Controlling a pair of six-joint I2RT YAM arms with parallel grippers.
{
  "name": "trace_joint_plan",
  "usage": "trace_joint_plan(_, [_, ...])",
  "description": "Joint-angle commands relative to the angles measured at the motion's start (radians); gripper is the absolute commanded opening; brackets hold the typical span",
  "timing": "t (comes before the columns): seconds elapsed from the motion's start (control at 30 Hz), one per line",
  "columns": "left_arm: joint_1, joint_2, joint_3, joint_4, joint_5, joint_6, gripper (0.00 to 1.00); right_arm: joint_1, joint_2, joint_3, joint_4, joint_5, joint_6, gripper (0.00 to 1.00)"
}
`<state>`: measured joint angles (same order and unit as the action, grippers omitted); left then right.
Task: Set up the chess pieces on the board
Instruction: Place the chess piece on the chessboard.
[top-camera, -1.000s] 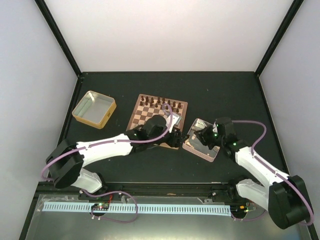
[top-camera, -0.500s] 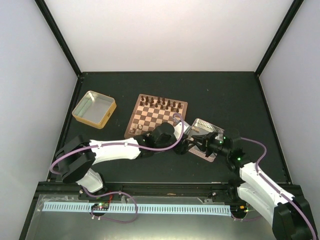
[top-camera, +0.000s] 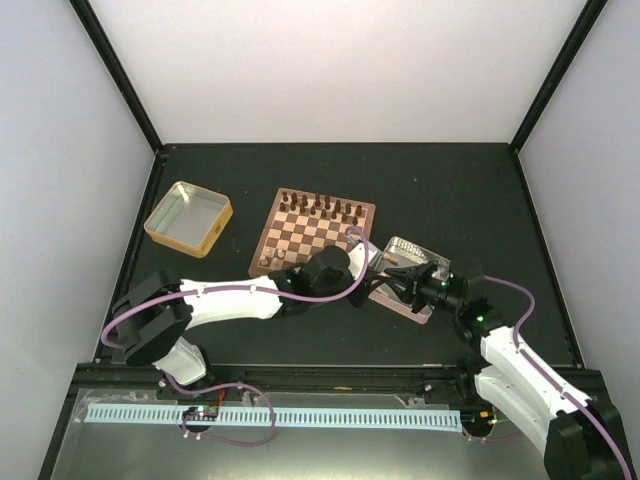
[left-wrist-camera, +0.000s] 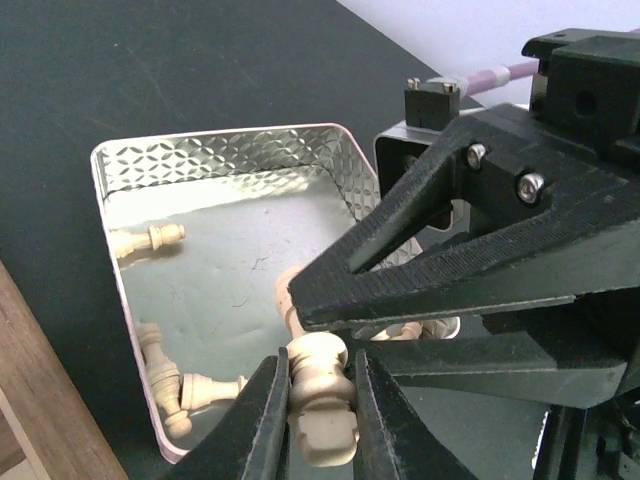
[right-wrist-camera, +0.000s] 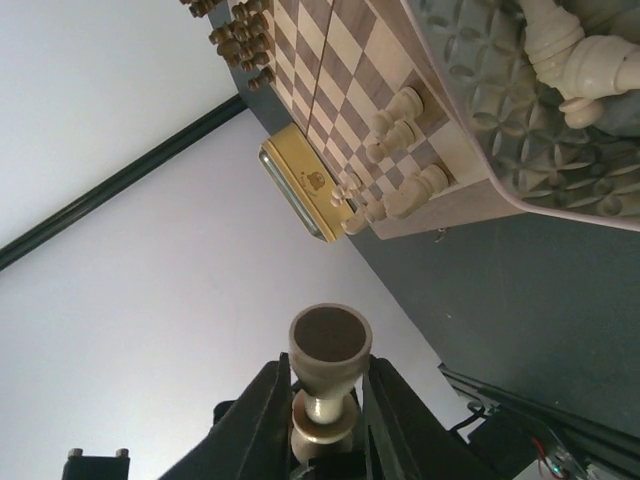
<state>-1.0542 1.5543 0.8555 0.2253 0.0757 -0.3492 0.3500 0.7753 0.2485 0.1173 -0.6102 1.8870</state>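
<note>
A gold tin (top-camera: 188, 218) lies left of the board (top-camera: 315, 235). Right of the board, at the silver tin (left-wrist-camera: 230, 160) of tan chess pieces (left-wrist-camera: 150, 238), the left fingers (left-wrist-camera: 255, 430) pinch one piece. The right fingers (right-wrist-camera: 262, 420) grip the same one.

— Left arm (top-camera: 225, 298): what was observed?
— It is stretched from lower left to frame centre. The left gripper (left-wrist-camera: 318, 362) is found clamped on a tan piece (left-wrist-camera: 320, 400).
— And the right arm (top-camera: 515, 352)?
— It is extended from lower right toward centre. The right gripper (right-wrist-camera: 328, 368) is likewise closed on the same tan piece, its tips just above the left fingers (left-wrist-camera: 262, 420).
</note>
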Motion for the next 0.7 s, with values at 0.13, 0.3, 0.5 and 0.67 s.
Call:
trace_joint_plan(0.13, [-0.005,-0.049,0.105,-0.198,-0.133,0.030,0.02,-0.004,0.019,0.137,-0.177,0.080,-0.292,0.51])
trace_joint_plan(0.3, [0.048,-0.120,0.194,-0.511,-0.154,0.043,0.02,-0.017,0.065,0.300,-0.348,0.183,-0.585,0.60])
trace_joint_plan(0.5, [0.192,-0.187,0.301,-0.905,-0.115,0.062,0.02,-0.019,0.081,0.389,-0.462,0.312,-0.776,0.61])
trace_joint_plan(0.67, [0.320,-0.197,0.338,-1.091,-0.025,0.069,0.03,-0.018,0.070,0.410,-0.519,0.395,-0.848,0.61])
